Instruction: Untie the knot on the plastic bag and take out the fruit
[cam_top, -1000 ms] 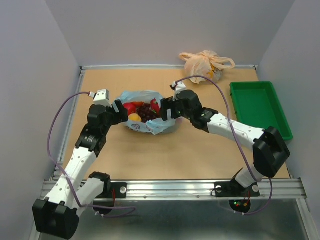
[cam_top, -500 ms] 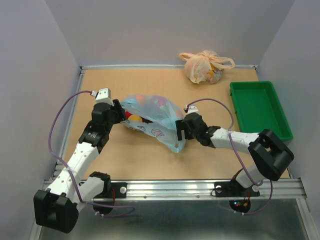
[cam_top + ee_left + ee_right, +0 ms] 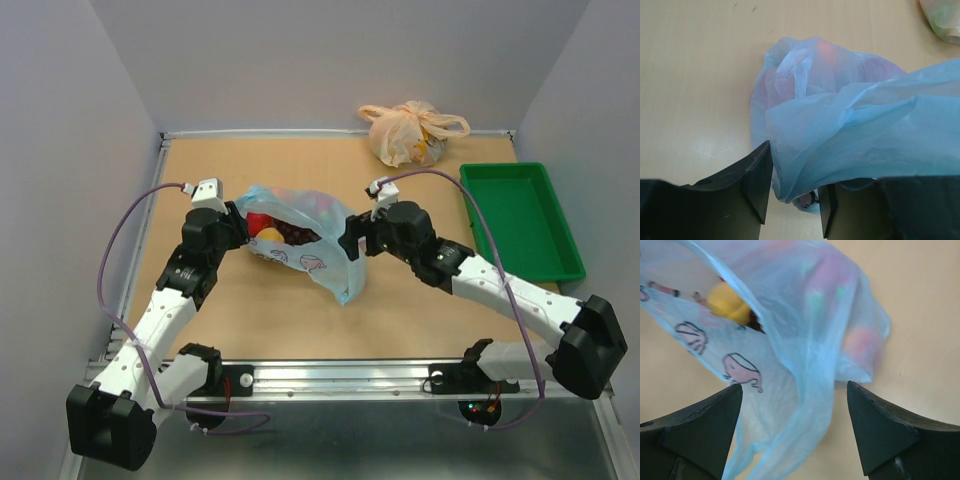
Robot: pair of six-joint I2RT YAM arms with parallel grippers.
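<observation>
On the bare tan tabletop (image 3: 280, 330), the left gripper (image 3: 792, 195) has its fingers (image 3: 757, 185) about halfway closed. They pinch a gathered fold of the thin, translucent light blue plastic bag (image 3: 850, 130) from both sides.

The right gripper (image 3: 790, 430) has its fingers (image 3: 705, 425) spread wide. The bag's film, printed with cartoon sea animals, hangs loose in the gap and visibly touches neither finger.

From above, the bag lies mid-table between the two grippers with its mouth gaping. Its right end is raised off the table at the right gripper. Some of the fruit shows inside: a round red fruit (image 3: 258, 221), a round yellow fruit (image 3: 270, 236) and a dark purple grape bunch (image 3: 297, 233).

Farther right sits a green plastic tray (image 3: 520, 215). At the far edge rests a tied peach-orange plastic bag (image 3: 405, 132).
</observation>
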